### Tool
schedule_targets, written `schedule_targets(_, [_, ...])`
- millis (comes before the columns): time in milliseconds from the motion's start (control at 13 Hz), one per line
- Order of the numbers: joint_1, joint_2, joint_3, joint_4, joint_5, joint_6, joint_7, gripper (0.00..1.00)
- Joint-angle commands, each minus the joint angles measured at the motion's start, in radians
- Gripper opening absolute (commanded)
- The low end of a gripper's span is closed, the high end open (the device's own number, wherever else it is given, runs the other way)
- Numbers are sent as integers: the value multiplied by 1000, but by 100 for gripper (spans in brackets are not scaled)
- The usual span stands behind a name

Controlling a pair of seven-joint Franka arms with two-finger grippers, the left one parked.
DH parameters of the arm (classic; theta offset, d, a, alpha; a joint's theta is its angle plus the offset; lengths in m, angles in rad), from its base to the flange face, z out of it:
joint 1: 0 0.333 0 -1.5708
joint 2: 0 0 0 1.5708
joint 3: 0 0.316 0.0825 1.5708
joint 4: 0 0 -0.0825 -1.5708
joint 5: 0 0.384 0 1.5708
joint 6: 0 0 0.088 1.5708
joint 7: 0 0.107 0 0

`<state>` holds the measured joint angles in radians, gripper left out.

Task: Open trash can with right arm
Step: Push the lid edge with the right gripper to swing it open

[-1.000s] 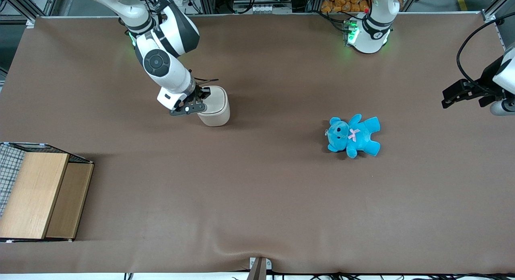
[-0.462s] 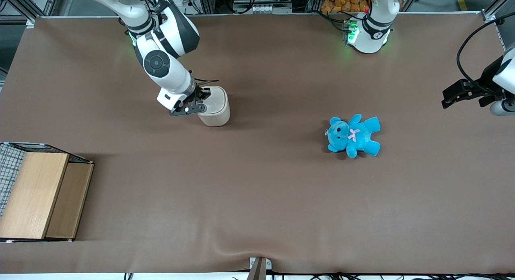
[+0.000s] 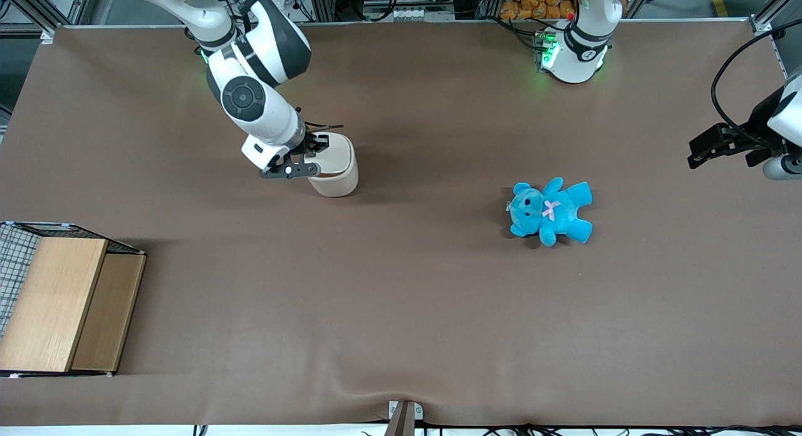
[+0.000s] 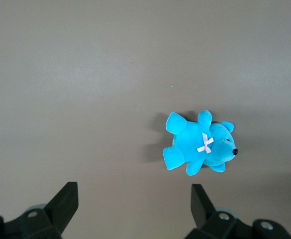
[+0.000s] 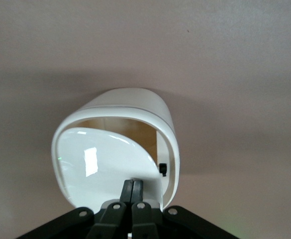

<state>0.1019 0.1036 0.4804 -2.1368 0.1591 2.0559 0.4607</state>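
The cream-white trash can (image 3: 336, 171) stands upright on the brown table, far from the front camera. My right arm (image 3: 250, 101) reaches down to it. The gripper (image 3: 309, 155) sits at the can's top rim on the working arm's side. In the right wrist view the gripper (image 5: 133, 184) is shut, its fingertips (image 5: 128, 188) pressed together against the edge of the glossy white lid (image 5: 98, 162). The lid is tipped, and a gap shows the tan inside (image 5: 130, 130) of the trash can (image 5: 135, 99).
A blue teddy bear (image 3: 550, 210) lies toward the parked arm's end of the table and shows in the left wrist view (image 4: 200, 145). A wooden box with wire mesh (image 3: 62, 301) sits at the working arm's end, near the front camera.
The right arm and gripper have risen slightly. The trash can has stayed in place.
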Motion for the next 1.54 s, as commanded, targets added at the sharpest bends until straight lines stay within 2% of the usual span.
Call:
schedule_targets(0, [5,21,38,64,14,-34,68,0])
schedule_targets(385, [12,24,72,181,19,-124,163,0])
schedule_targets(462, [12,30,72,205,20,-150,173,11])
schedule_targets(615, [10,45,72,245,42,-180,174,53])
schedule_targets(692, [7,50,70,259,81,-184,199,78])
schedule_targets(769, [8,56,70,273,89,-189,214,100])
schedule_targets(1000, [1,58,70,314,94,-215,210,100])
schedule_targets(1385, [-73,166,52,599,79,-509,199,100])
schedule_targets(1462, [-74,188,23,661,79,-570,197,100])
